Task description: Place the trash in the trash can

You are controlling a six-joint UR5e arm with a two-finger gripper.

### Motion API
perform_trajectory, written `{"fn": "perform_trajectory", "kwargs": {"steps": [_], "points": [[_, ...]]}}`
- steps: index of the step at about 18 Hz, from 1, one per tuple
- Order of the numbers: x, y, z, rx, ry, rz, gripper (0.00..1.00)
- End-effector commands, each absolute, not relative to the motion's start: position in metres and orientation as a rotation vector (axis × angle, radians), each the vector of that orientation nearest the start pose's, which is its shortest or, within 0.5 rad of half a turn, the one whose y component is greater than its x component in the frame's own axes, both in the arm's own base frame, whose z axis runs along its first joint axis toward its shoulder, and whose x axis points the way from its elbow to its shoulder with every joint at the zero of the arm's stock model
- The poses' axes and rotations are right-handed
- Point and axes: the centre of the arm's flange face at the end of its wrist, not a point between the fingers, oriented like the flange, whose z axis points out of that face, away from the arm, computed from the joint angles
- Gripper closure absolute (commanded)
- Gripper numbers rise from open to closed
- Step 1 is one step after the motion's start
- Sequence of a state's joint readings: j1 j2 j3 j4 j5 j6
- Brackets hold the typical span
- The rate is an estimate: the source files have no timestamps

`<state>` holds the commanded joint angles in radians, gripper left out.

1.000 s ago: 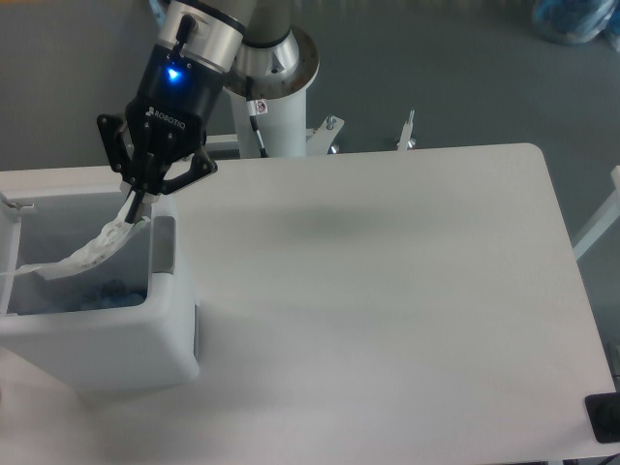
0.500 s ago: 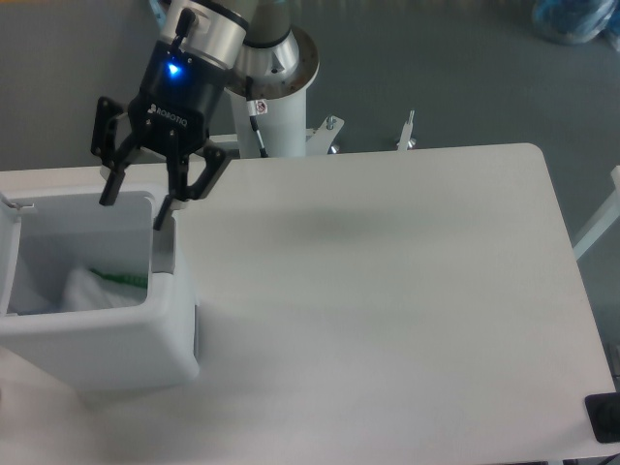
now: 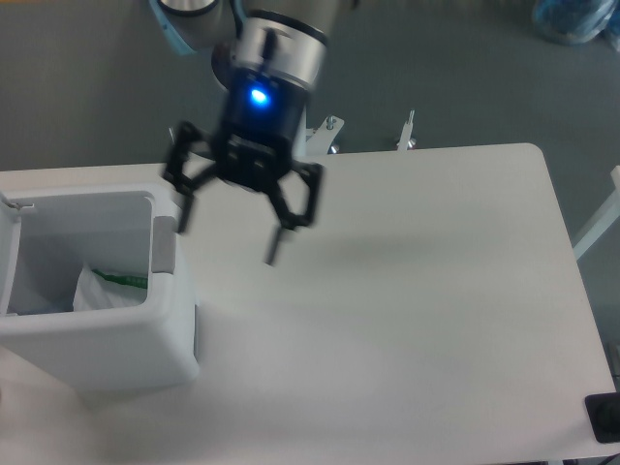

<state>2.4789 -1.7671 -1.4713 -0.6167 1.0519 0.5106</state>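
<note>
Lying inside the boxy white plastic trash can (image 3: pixel 107 344) at lower left of the frame: a flat translucent white plastic bag with a green top strip (image 3: pixel 108 289), slumped against the can's right inner wall, green edge uppermost. Beside it, lower left in the well, only a faint bluish shade (possibly the crushed bottle, too dim to name with confidence). No trash visible anywhere on the white table (image 3: pixel 417 291).

Above and to the right of the can, at upper centre of the frame: the black two-finger gripper (image 3: pixel 230 231), blurred, fingers spread wide and holding nothing, blue light glowing on its body. Left fingertip (image 3: pixel 181 221) just beside the can's right rim; right fingertip over bare table, apart from the can.

So: bag down and to the left of the claw, below rim level, clear of both fingers. Judged from this, little left to do but a move away from the bin, rightward over the table.
</note>
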Motion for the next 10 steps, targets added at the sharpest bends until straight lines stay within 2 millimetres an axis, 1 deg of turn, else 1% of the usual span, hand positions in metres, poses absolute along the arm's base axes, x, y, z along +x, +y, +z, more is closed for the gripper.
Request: {"fn": "perform_trajectory", "kwargs": {"steps": [1,2,3,5,8,10], "points": [[-0.373,0.520,0.556,-2.195,-0.138,0.251,0.00],[-0.382,0.524,0.545,-2.223,-0.094,0.285,0.00],[-0.387,0.521,0.540,-2.250,-0.065,0.336,0.00],[-0.388,0.511,0.542,-2.303,-0.048,0.457,0.00],[-0.383,0.501,0.534,-2.339,-0.012,0.478,0.00],[-0.378,0.496,0.534,-2.348,0.016,0.488,0.00]]}}
